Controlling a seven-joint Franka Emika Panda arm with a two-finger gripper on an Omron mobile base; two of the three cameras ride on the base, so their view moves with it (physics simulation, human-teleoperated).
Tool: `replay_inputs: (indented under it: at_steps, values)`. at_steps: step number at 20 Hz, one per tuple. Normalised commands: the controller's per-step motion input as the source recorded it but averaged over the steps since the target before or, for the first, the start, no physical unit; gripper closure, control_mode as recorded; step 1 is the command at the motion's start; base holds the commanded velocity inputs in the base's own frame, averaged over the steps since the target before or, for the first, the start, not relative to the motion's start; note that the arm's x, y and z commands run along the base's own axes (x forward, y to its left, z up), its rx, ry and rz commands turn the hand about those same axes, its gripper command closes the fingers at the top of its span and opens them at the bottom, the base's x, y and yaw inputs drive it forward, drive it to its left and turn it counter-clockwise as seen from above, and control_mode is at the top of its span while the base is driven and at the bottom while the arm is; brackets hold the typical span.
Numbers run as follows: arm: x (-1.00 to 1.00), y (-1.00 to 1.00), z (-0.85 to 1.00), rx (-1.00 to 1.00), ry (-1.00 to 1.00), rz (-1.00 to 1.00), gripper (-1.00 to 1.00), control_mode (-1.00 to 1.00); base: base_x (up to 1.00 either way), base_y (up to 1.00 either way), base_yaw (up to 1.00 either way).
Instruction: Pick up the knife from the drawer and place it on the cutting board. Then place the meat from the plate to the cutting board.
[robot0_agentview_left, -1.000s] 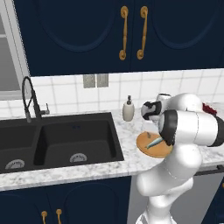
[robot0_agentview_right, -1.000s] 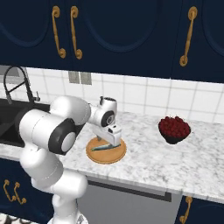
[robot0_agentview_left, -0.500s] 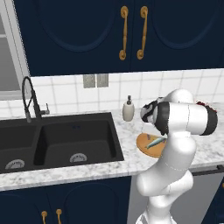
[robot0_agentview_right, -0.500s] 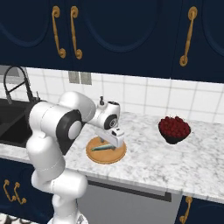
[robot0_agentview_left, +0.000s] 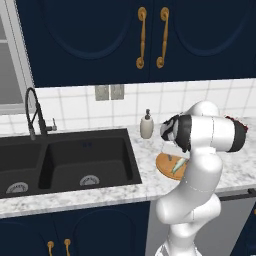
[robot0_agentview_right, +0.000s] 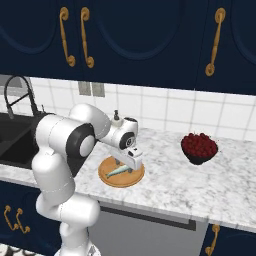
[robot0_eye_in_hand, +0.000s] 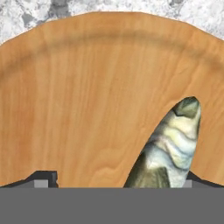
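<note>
The arm is bent low over the round plate (robot0_agentview_right: 121, 174), which lies flat on the marble counter (robot0_agentview_right: 200, 182) just right of the black double sink (robot0_agentview_left: 65, 160). The gripper (robot0_agentview_right: 131, 161) points down at the plate, close above its surface. In the hand view the two finger tips (robot0_eye_in_hand: 41, 178) sit at opposite sides of the lower edge, so the jaws stand wide apart with nothing clamped between them.

The meat (robot0_eye_in_hand: 168, 146), a small fish-shaped piece with pale silvery-green bands, lies on the plate (robot0_eye_in_hand: 87, 96). In the hand view it lies toward one finger tip rather than centred between the two, and its narrow end reaches toward the rim of the plate. From the right base view the meat (robot0_agentview_right: 118, 171) lies just beside and below the gripper, with the tips near it; whether they touch it cannot be determined. From the left base view the meat (robot0_agentview_left: 177, 165) and part of the plate (robot0_agentview_left: 165, 162) show past the arm's white forearm.

A soap dispenser (robot0_agentview_left: 146, 125) stands upright on the counter behind the plate, near the tiled wall. A dark bowl of red fruit (robot0_agentview_right: 199, 148) sits on the counter well apart from the plate, to its right in the right base view. Navy cabinet doors with brass handles (robot0_agentview_left: 141, 37) hang above.
</note>
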Motion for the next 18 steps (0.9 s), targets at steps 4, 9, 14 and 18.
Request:
replay_inputs:
  at_steps: [4,9,14,18]
  values:
    - [0.0,0.0,-0.35,0.0,0.0,0.0,1.0,-1.0,0.0,0.0,0.0]
    - [-0.15,0.0,-0.12,0.0,-0.04,-0.01,1.0,-1.0,0.0,0.0,0.0]
    - [-0.12,0.0,-0.05,0.0,-0.01,-0.01,1.0,-1.0,0.0,0.0,0.0]
    - [0.0,0.0,-0.42,0.0,0.02,0.0,1.0,-1.0,0.0,0.0,0.0]
